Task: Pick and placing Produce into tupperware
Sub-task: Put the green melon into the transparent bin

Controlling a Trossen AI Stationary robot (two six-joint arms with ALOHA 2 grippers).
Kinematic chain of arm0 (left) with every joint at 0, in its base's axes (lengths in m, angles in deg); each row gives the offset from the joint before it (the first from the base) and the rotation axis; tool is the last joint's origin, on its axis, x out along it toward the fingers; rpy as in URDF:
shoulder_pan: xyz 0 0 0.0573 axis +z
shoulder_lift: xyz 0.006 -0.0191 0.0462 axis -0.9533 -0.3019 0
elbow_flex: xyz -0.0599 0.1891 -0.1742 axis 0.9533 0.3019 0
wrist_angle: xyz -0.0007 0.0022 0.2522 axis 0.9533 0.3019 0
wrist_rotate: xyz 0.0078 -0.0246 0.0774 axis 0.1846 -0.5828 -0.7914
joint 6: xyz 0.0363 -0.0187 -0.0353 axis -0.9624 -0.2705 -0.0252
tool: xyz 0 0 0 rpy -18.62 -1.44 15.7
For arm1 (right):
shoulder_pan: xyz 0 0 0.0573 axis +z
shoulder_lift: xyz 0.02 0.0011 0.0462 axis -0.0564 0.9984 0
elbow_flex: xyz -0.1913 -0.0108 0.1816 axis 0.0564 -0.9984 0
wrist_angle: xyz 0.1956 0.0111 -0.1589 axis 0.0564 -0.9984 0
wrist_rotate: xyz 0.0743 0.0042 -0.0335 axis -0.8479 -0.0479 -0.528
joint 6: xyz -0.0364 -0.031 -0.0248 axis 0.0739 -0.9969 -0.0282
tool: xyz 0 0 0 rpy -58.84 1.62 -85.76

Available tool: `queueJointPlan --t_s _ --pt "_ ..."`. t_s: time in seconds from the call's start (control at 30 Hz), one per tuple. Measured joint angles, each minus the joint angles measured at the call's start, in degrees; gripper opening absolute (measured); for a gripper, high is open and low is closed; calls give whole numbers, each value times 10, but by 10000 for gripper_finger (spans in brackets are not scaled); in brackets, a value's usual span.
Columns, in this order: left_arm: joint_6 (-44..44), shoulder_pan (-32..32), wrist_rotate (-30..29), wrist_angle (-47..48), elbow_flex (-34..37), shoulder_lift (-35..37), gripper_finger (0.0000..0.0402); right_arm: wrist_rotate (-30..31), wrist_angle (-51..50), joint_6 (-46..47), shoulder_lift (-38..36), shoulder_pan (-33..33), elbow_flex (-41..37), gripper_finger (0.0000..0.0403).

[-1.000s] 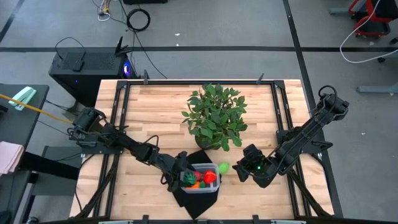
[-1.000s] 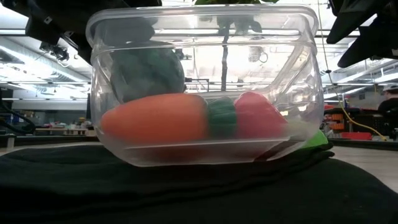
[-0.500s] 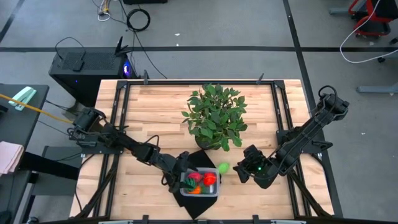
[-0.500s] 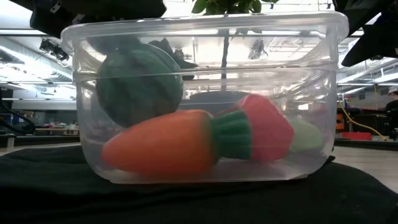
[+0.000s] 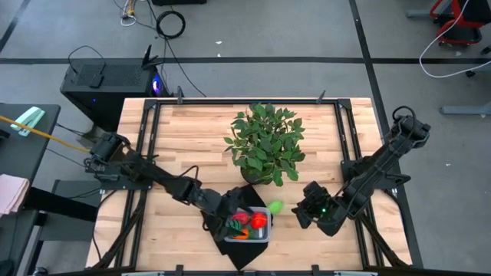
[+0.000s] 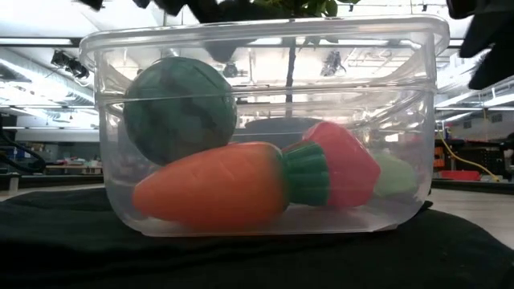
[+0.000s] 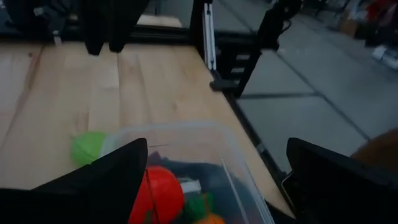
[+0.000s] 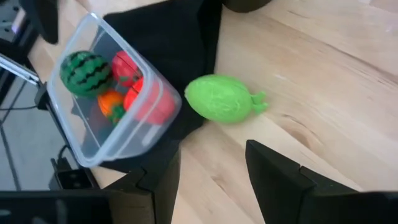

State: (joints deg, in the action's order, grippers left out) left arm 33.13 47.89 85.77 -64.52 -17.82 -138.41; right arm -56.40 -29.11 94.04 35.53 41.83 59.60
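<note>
High view: no readable labels; left gripper fingers wide over tupperware; right gripper fingers part-spread, empty.

One tupperware, two red pieces, one carrot, one watermelon, one green piece.

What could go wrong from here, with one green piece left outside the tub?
The light green piece lies on bare wood right beside the tupperware and the black mat; the open right gripper could nudge it so it rolls, or clip the tub's rim. The open left gripper hovers over the tub, so both arms could crowd each other there. The potted plant stands close behind.
</note>
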Motion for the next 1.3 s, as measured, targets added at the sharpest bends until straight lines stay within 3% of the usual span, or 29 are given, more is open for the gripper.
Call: queueJointPlan --t_s 0.13,0.23,0.33,0.53,0.67,0.87,0.93,1.17,1.3 --pt "-27 0 -11 145 -71 0 392 0 -13 -8 0 16 0 187" --pt "-11 0 -64 283 -145 0 392 5 -34 -24 0 30 0 187" --pt "23 0 -99 302 -195 4 390 9 -59 -34 0 48 0 187" --pt "66 -21 -191 31 -193 14 369 36 -114 -20 0 111 0 187" --pt "72 -24 -194 -155 -180 8 351 51 -160 18 0 155 0 187" --pt "-24 -72 -239 -524 -83 1 325 60 -195 71 0 212 -1 187" --pt "-66 -97 -284 -610 -39 1 318 68 -193 89 0 225 -4 187" --pt "-197 -153 -491 -649 47 38 297 88 -190 121 0 245 -10 187" --pt "-220 -158 -527 -643 130 98 282 100 -172 121 0 245 -10 187"
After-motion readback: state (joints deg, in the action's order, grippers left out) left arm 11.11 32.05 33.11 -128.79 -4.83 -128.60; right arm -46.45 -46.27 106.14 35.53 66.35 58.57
